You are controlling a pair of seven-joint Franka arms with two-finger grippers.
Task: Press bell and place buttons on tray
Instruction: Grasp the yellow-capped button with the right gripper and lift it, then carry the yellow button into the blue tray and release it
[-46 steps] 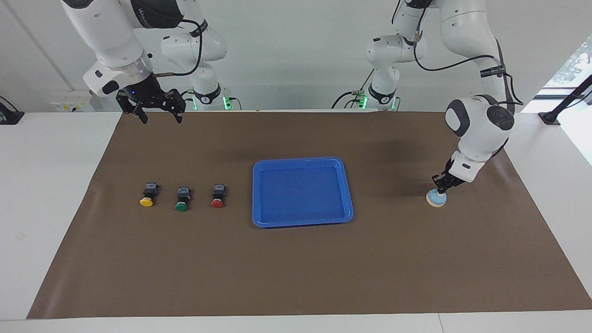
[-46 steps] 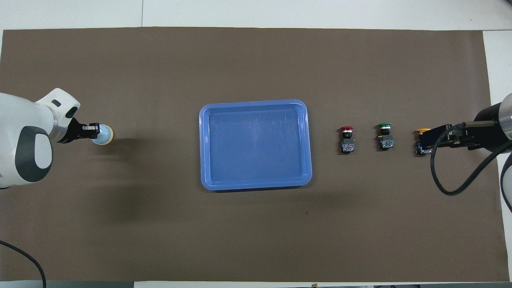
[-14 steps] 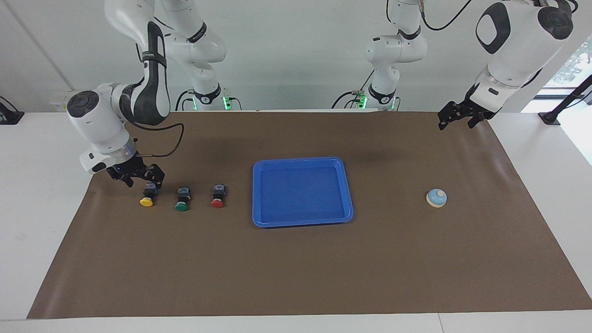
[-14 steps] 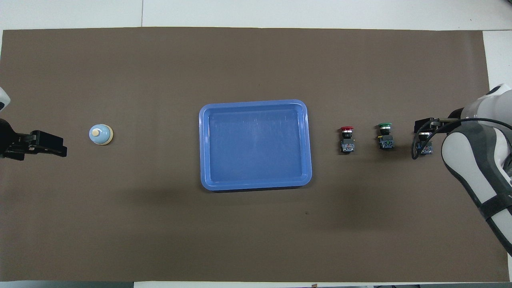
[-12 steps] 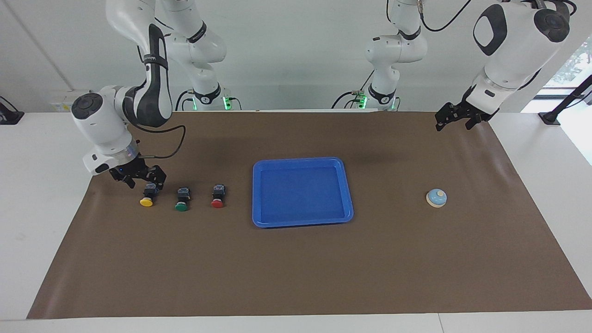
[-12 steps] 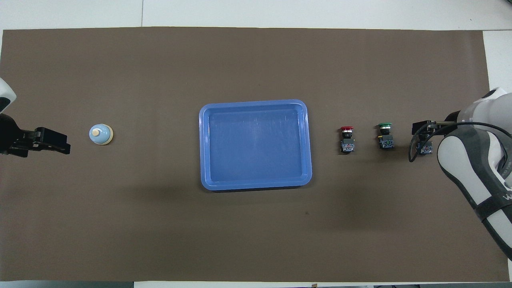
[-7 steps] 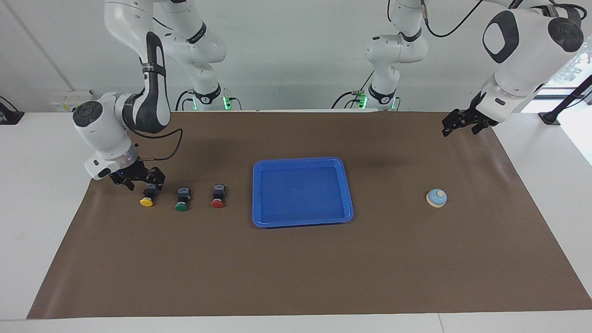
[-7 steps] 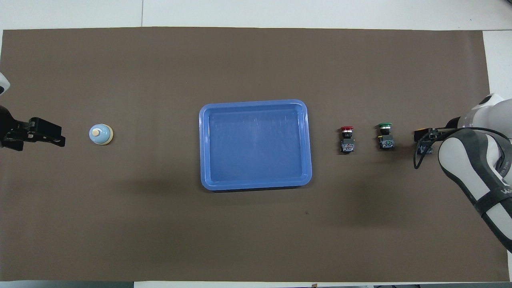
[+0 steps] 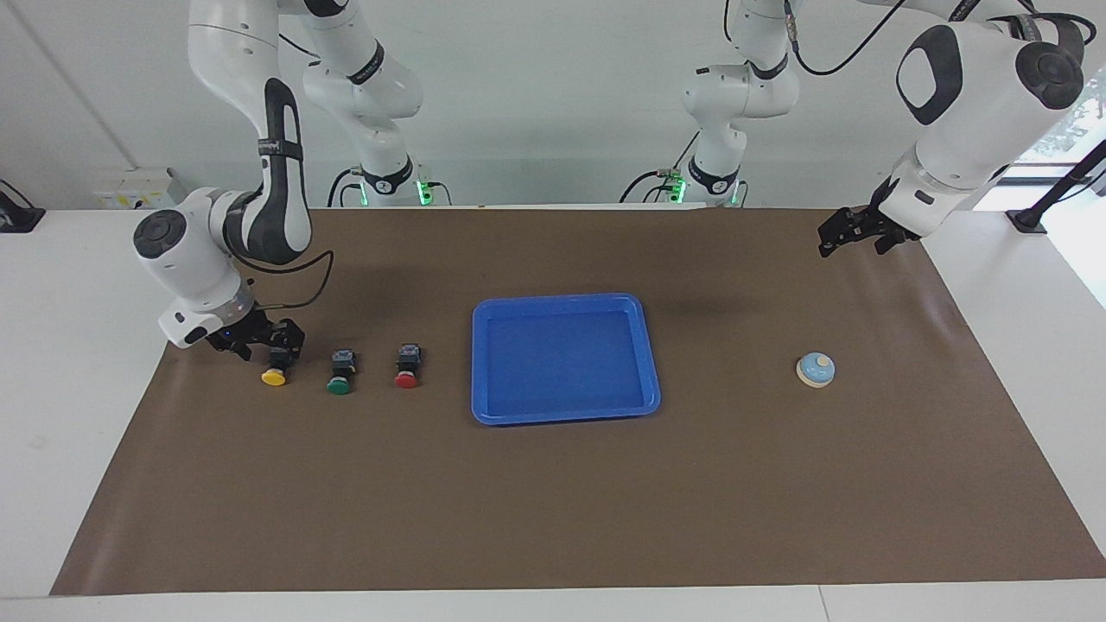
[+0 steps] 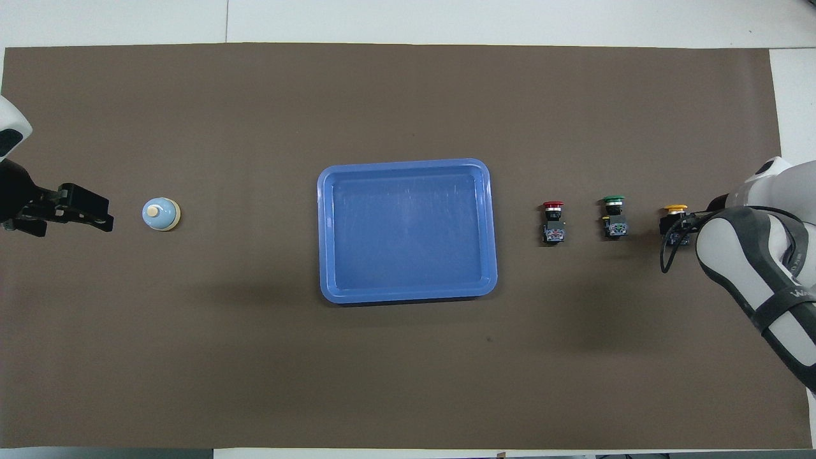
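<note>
Brown matting covered the white table [image 9: 86, 285]. At the right arm's end, the right end effector [image 9: 275, 345] sat low around the yellow button's [image 9: 275, 377] black body; how far its fingers had shut could not be told. The overhead view hid that hand under the forearm and showed the yellow cap. Beside it lay the green button [image 9: 340, 385] and red button [image 9: 405, 378], then the empty blue tray [image 9: 566, 418]. The bell [image 9: 816, 370] stood alone. The left end effector [image 9: 851, 235] hung open, aloft.
</note>
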